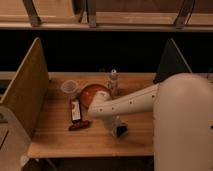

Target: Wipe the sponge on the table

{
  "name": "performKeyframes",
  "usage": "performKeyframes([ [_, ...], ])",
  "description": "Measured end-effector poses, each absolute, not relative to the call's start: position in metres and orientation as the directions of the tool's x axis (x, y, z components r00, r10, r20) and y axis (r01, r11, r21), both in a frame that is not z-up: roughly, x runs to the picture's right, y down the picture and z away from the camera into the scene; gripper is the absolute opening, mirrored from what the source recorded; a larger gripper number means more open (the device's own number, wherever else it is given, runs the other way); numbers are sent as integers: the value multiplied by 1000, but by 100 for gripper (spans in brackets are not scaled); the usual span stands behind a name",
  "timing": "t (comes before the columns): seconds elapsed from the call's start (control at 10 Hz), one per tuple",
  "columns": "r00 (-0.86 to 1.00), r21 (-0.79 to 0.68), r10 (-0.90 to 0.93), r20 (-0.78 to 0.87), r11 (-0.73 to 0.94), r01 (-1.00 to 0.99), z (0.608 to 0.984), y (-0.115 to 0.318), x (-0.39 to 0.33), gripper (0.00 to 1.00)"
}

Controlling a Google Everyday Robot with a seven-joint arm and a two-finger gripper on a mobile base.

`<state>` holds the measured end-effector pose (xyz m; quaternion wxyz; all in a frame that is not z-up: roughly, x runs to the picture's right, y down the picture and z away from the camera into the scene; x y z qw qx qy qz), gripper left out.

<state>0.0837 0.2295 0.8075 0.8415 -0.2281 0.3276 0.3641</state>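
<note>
My gripper (118, 128) points down at the front middle of the light wooden table (55, 139), at the end of the white arm that reaches in from the right. It is shut on the small blue sponge (122, 133), which rests against the tabletop under the fingers. Only the sponge's blue edge shows; the gripper hides the rest.
A red-orange bowl (91, 93) sits behind the arm, with a clear cup (69, 87) to its left and a small bottle (113, 80) to its right. A dark packet (75, 110) and a brown-red bar (79, 126) lie left of the gripper. A tan side board (27, 90) stands left, a dark green one (170, 62) right.
</note>
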Motion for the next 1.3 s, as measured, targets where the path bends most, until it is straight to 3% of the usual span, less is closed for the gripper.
performKeyframes([
  [0.4, 474, -83, 476, -741, 636, -768, 834, 196, 120, 0],
  [0.7, 527, -119, 467, -710, 658, -744, 872, 174, 97, 0],
  [1.0, 600, -198, 457, -656, 663, -722, 885, 172, 55, 1],
  [1.3, 650, -242, 438, -622, 681, -691, 863, 172, 31, 25],
])
